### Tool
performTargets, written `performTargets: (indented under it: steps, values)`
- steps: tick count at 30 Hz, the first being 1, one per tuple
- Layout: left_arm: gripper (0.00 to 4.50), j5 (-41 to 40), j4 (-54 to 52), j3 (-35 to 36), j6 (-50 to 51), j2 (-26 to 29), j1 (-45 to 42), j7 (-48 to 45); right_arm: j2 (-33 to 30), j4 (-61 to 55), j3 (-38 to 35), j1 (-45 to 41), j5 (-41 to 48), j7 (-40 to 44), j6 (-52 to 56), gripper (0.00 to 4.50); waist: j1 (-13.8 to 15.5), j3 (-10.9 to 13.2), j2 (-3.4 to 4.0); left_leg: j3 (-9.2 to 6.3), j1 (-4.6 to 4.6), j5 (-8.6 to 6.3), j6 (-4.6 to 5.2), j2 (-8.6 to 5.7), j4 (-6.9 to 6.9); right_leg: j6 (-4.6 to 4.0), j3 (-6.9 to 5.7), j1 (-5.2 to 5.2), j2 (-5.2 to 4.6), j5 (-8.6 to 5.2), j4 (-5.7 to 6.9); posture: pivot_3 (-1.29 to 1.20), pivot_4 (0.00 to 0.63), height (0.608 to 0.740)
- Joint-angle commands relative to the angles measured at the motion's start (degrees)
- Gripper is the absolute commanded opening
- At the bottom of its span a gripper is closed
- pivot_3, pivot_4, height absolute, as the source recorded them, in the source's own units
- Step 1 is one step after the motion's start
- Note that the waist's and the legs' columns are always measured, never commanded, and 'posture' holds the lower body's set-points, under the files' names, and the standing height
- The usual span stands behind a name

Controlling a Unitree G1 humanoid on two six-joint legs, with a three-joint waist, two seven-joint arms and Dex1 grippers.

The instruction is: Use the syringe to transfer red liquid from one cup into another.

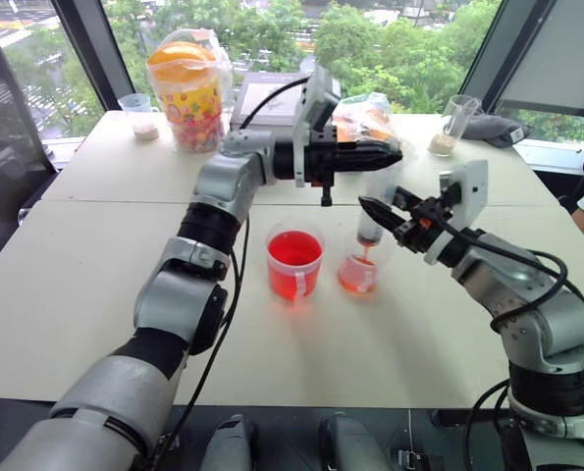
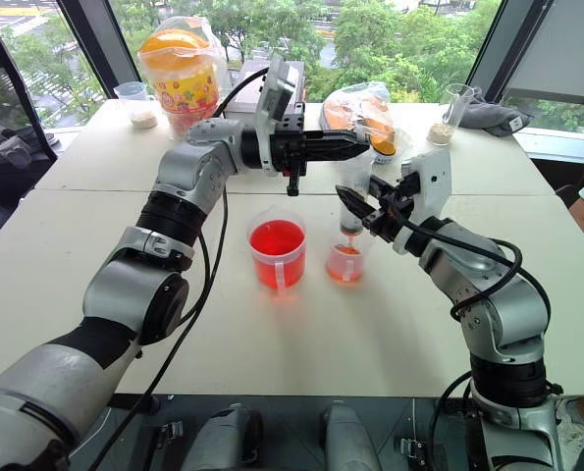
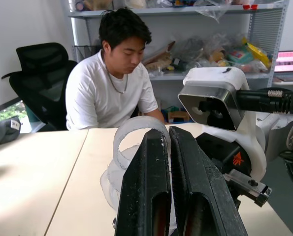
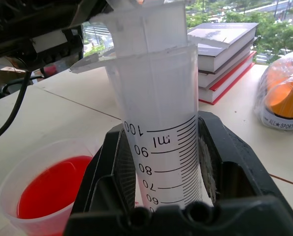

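Observation:
The clear syringe (image 4: 158, 123) stands upright with its tip in the smaller pale pinkish-orange cup (image 1: 357, 276). A little red shows at the syringe's lower end (image 1: 367, 238). My right gripper (image 1: 378, 209) is shut on the barrel from the right, one finger (image 4: 114, 167) on each side of it. Reaching across level from the left, my left gripper (image 1: 395, 154) is shut on the clear plunger top (image 3: 136, 140). The larger cup (image 1: 294, 260) of bright red liquid sits just left of the small one, with a pale strip on its side.
At the table's far side stand a snack jar with an orange lid (image 1: 186, 88), stacked books (image 4: 225, 44), a clear bag of orange things and two small cups of grains (image 1: 140, 116) (image 1: 449, 128). A person (image 3: 112, 83) sits at the table's right end.

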Motion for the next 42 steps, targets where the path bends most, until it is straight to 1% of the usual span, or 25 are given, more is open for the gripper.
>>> performTargets:
  steps: [1,7,10,13,15,16,17,18,19,23,25,30,33,35,37,39,40,42]
  values:
    - [0.08,2.41,0.01,-3.86,1.32,-2.11,2.51,-1.55,0.03,-6.63,-4.42,-5.98,4.10,-0.77,-2.08,1.37,0.00,0.00,0.00,0.00,0.00,0.00,0.00,0.00,0.00,0.00,0.00,0.00,0.00,0.00,0.00,0.00,0.150,0.740]
    - [0.08,2.09,-1.59,-3.64,2.91,-1.43,3.50,-1.15,-0.72,-6.42,-5.12,-5.93,5.37,-0.60,-0.63,1.37,0.01,0.00,0.00,0.01,-0.01,0.00,0.00,0.00,0.00,0.00,0.00,0.00,-0.01,0.00,0.00,0.00,0.150,0.740]
    - [0.08,0.64,-1.87,-1.65,5.31,-0.77,2.23,0.29,-0.81,-6.37,-4.42,-4.05,4.89,-0.16,-0.71,1.37,-0.01,0.00,0.00,0.00,-0.01,0.00,0.00,0.00,0.00,0.00,0.00,0.00,-0.01,0.00,0.00,0.00,0.150,0.740]
    - [0.91,-0.50,-1.30,0.81,6.99,0.42,0.38,1.55,-0.55,-6.21,-3.89,-2.74,4.69,0.10,-0.81,1.37,-0.03,0.00,0.00,0.00,0.00,0.00,0.00,0.00,0.00,0.00,0.00,0.00,0.00,0.00,0.01,0.00,0.150,0.740]
    - [1.87,-1.16,-0.98,2.52,7.19,1.93,-0.79,2.07,-0.26,-6.05,-3.60,-1.96,4.59,0.22,-0.84,1.37,-0.05,0.00,0.00,0.00,-0.01,0.00,0.00,0.00,0.00,0.00,0.00,0.00,0.00,0.00,0.01,0.00,0.150,0.740]
    - [2.45,-1.35,-0.95,3.11,7.19,2.47,-1.15,2.21,-0.16,-6.01,-3.53,-1.70,4.58,0.27,-0.84,1.37,-0.10,0.00,0.00,-0.01,-0.01,0.00,0.00,0.00,0.00,0.00,0.00,-0.01,0.00,0.00,0.00,0.00,0.150,0.740]
    - [2.86,-1.70,-1.03,3.97,7.23,3.56,-1.60,2.32,-0.09,-5.93,-3.39,-1.28,4.54,0.37,-0.82,1.37,-0.08,0.00,0.00,0.00,0.00,0.00,0.00,0.00,0.00,0.00,0.00,-0.01,0.00,0.00,0.01,0.00,0.150,0.740]
    - [3.38,-2.11,-1.29,4.81,7.43,4.90,-1.92,2.19,-0.05,-5.80,-3.24,-0.91,4.46,0.44,-0.81,1.37,-0.16,0.00,0.00,0.00,0.00,0.00,0.00,0.00,0.00,0.00,0.00,0.00,0.00,0.00,0.01,0.00,0.150,0.740]
    - [3.76,-2.57,-1.64,5.48,7.71,6.12,-2.08,1.91,-0.01,-5.65,-3.12,-0.64,4.40,0.45,-0.77,1.37,-0.37,0.00,0.01,0.00,0.01,0.00,0.00,0.00,0.00,0.00,0.00,-0.01,0.01,0.00,0.02,0.00,0.150,0.740]
    - [3.76,-4.06,-4.03,8.15,9.12,10.71,-1.87,2.89,-1.37,-5.03,-2.29,-0.02,3.26,0.39,0.26,1.37,-0.26,0.00,0.01,-0.04,0.03,0.00,0.00,0.06,-0.02,0.00,0.01,-0.04,0.08,0.00,0.08,0.00,0.150,0.740]
    - [3.76,-5.79,-6.77,9.84,11.75,12.74,-1.20,3.90,-1.47,-4.41,-2.88,-0.81,3.96,-0.18,1.35,1.37,-0.17,0.00,0.00,-0.03,0.00,0.00,0.00,0.05,-0.01,0.00,0.00,-0.04,0.06,0.00,0.07,0.00,0.150,0.740]
    - [3.76,-7.49,-16.93,10.48,16.28,16.83,5.26,6.30,-1.62,-2.65,-5.72,-4.94,7.39,-2.58,5.94,1.37,-0.09,0.00,0.01,0.01,-0.01,0.00,0.00,0.03,-0.01,0.01,0.02,-0.03,-0.05,0.00,0.05,0.00,0.150,0.740]
    - [3.76,-8.50,-26.12,10.03,19.86,18.99,13.39,8.49,-3.68,3.96,-9.87,-15.85,11.29,-7.57,15.08,1.37,-0.31,0.00,0.03,0.03,0.02,0.00,0.00,0.03,0.03,0.01,0.03,-0.03,-0.06,0.01,0.14,0.00,0.150,0.740]
    - [3.76,-9.42,-31.11,9.83,21.79,19.48,17.31,9.87,-6.02,10.04,-11.30,-22.12,10.99,-10.47,20.91,1.37,-0.22,0.00,0.03,0.02,0.05,0.02,-0.01,0.05,0.04,0.01,0.08,-0.05,-0.08,0.01,0.19,0.00,0.150,0.740]
    - [3.76,-9.69,-35.64,9.24,22.74,19.84,20.85,11.16,-9.05,17.09,-11.28,-27.42,9.61,-11.68,26.52,1.37,0.06,-0.01,0.01,0.06,0.03,0.02,-0.01,0.06,0.04,-0.01,0.05,-0.07,-0.07,0.01,0.18,0.00,0.150,0.740]
    - [3.76,-9.94,-39.60,8.72,23.52,20.34,23.99,12.23,-11.95,24.65,-9.86,-31.79,8.03,-11.37,31.24,1.37,0.05,-0.01,0.01,0.09,0.02,0.02,-0.01,0.06,-0.01,-0.02,0.04,-0.07,-0.09,0.01,0.12,0.00,0.150,0.740]
    - [3.76,-10.82,-41.88,8.90,24.33,20.52,25.42,12.72,-14.82,29.70,-5.53,-33.44,5.47,-9.61,32.73,1.37,0.16,-0.01,0.01,0.10,0.00,0.02,-0.01,0.05,-0.02,-0.02,0.04,-0.05,-0.10,0.00,0.07,0.00,0.150,0.740]
    - [3.76,-12.38,-44.54,9.44,25.75,20.54,26.88,13.77,-18.36,36.44,0.89,-35.55,1.89,-6.78,34.37,1.37,0.05,-0.01,0.01,0.18,-0.04,0.00,0.01,0.03,-0.04,-0.02,0.09,-0.10,-0.12,0.01,0.00,0.00,0.150,0.740]
